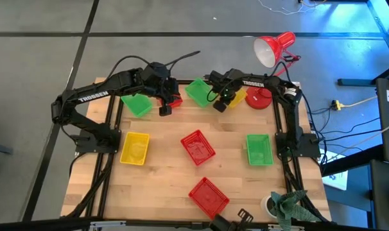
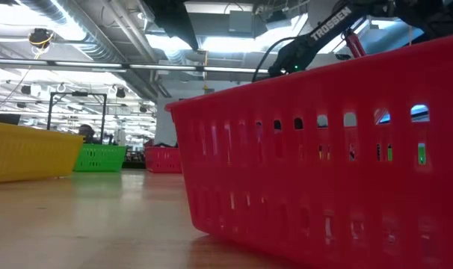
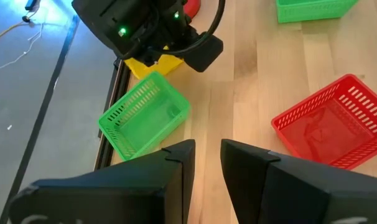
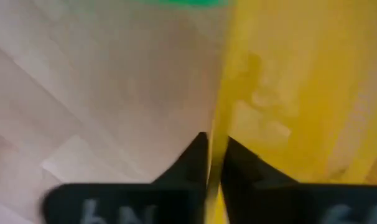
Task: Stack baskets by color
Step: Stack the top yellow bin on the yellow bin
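Note:
My right gripper [image 1: 221, 104] stands at the table's far edge, pointing down, shut on a yellow basket [image 1: 237, 98], which the arm partly hides. A green basket [image 1: 198, 92] lies just left of it. My left gripper [image 1: 164, 109] hovers open above the far left of the table, with nothing between its fingers [image 3: 176, 163]. Beside it sits another green basket [image 1: 137, 104]. On the tabletop rest a yellow basket [image 1: 135, 148], a red basket [image 1: 198, 147], a green basket [image 1: 259, 149] and, near the front, a second red basket [image 1: 208, 196]. My right gripper pinches the yellow basket's side wall [image 4: 218, 127] at its top rim, one finger inside the basket and one outside. The fingers come from above, pointing down. Whether the basket's floor [image 4: 300, 93] is on the wood or lifted, I cannot tell.
A red desk lamp stands with its round base [image 1: 259, 98] right of the held basket and its shade [image 1: 271, 48] beyond the far edge. A red thing [image 1: 174, 101] shows partly under my left arm. A potted plant stands at the front right corner.

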Controlling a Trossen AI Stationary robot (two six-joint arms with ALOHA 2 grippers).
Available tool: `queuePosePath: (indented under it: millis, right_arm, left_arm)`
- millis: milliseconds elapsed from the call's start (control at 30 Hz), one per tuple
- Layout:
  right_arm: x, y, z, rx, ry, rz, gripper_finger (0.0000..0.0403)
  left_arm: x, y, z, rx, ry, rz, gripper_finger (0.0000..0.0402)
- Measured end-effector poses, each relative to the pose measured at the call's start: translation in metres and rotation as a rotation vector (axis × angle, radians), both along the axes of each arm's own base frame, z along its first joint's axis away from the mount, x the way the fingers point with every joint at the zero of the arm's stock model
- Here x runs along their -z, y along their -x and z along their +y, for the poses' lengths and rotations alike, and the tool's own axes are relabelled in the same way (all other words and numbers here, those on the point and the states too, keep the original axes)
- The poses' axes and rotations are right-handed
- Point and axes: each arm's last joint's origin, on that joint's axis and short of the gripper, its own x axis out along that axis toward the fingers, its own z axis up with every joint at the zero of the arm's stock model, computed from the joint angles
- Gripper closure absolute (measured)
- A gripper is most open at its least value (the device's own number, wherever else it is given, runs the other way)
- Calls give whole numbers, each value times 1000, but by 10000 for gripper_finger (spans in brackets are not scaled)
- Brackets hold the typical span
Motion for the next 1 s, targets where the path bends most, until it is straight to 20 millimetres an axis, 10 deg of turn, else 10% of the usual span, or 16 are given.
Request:
queuePosePath:
  millis: [400,667,1000]
  right_arm:
    - [-64,22,23,-154,115,29,399]
    - [-112,19,80,-644,192,-25,400]
    - [-122,4,140,-1251,276,56,401]
  left_arm:
    - [1,1,1,4,-55,31,333]
    - [1,1,-1,252,-254,114,333]
    - [-4,-11,-14,534,-339,-15,333]
